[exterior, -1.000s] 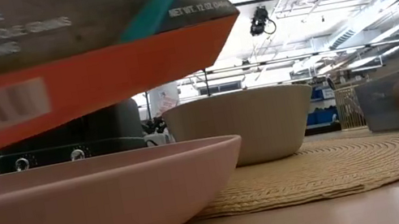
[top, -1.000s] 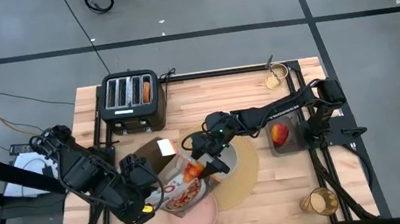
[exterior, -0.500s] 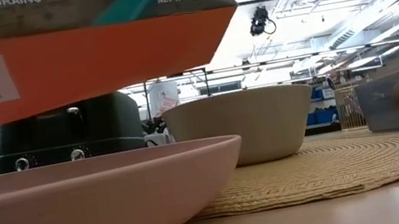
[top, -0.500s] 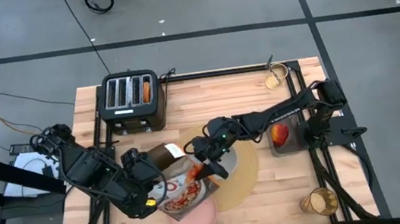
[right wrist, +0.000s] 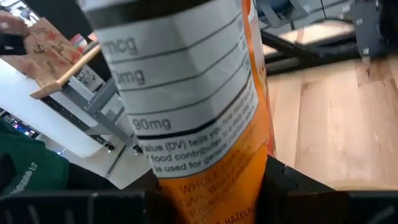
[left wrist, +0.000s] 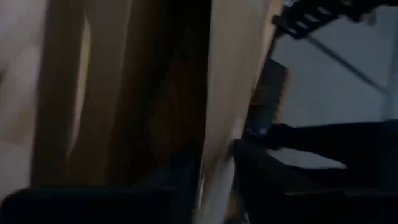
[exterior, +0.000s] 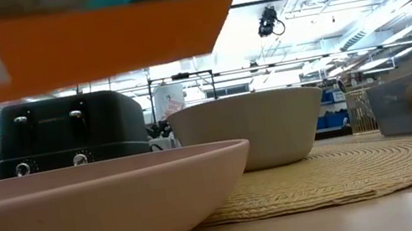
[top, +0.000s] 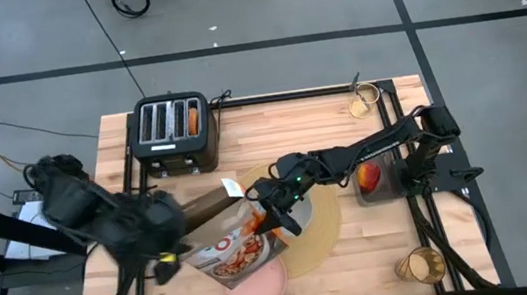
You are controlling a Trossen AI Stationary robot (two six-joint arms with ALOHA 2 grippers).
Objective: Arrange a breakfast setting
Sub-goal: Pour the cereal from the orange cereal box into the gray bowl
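Note:
An orange cereal box (top: 227, 241) hangs tilted over the pink plate (top: 261, 287) and the left edge of the tan placemat (top: 322, 229). My left gripper (top: 185, 248) is letting go of its open brown end. My right gripper (top: 277, 214) is shut on its other end. The off-white bowl (exterior: 249, 129) stands on the placemat; in the high view the right gripper and box hide most of it. The red apple (top: 368, 173) lies in a clear tub. The amber tumbler (top: 420, 265) stands at the near right corner. The toast round (top: 194, 119) sits in a slot of the black toaster (top: 173, 130). My left gripper is releasing a cardboard wall of the box's open end (left wrist: 217, 124). One finger (left wrist: 177, 177) is on the brown inner side and the other finger (left wrist: 255, 165) is outside. The box is lifted clear. My right gripper pinches the box across its narrow printed side panel (right wrist: 205, 155), a finger on each broad face. It comes level from the table's right. The box is clear of the plate and tilted.
A small clear cup (top: 363, 103) stands at the far right corner. Black frame rails run along the table's left and right edges. Bare wood lies between the toaster and the placemat and along the near right.
The cereal box has risen above the plate and turned, and its open brown end now shows more from above. My left arm has swung toward the table's left edge, letting go of the box's open end. My right gripper has stayed near the bowl.

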